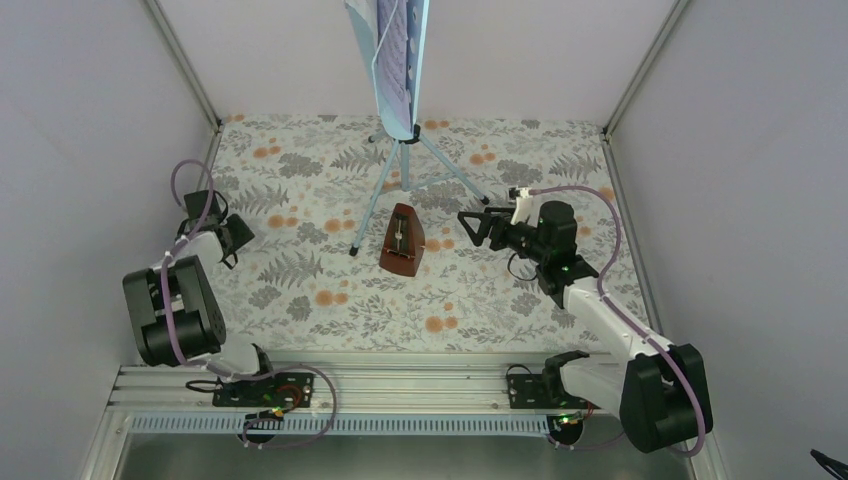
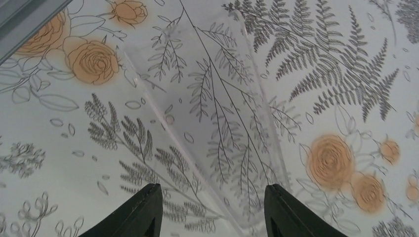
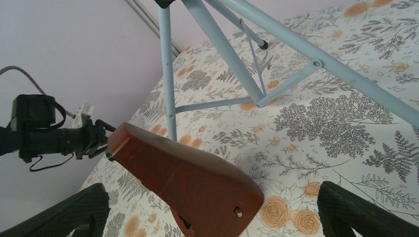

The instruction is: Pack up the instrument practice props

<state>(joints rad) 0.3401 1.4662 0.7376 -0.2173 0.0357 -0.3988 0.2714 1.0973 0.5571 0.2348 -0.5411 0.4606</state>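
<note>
The reddish-brown pyramid metronome (image 1: 403, 241) stands on the floral cloth in front of the stand legs. The pale-blue music stand (image 1: 404, 165) stands at the back centre on its tripod, with sheet-music pages (image 1: 396, 50) on its desk. My right gripper (image 1: 470, 228) is open just right of the metronome and points at it. In the right wrist view the metronome (image 3: 188, 180) lies between the spread fingers of the right gripper (image 3: 212, 219), not clamped. My left gripper (image 1: 228, 228) is open and empty at the far left, over the cloth (image 2: 212, 212).
In the left wrist view a clear, see-through sheet or tray (image 2: 212, 94) lies on the cloth ahead of the fingers. Grey walls close in the left, right and back. The stand's legs (image 3: 222, 49) spread just behind the metronome. The left arm (image 3: 44, 133) shows beyond it.
</note>
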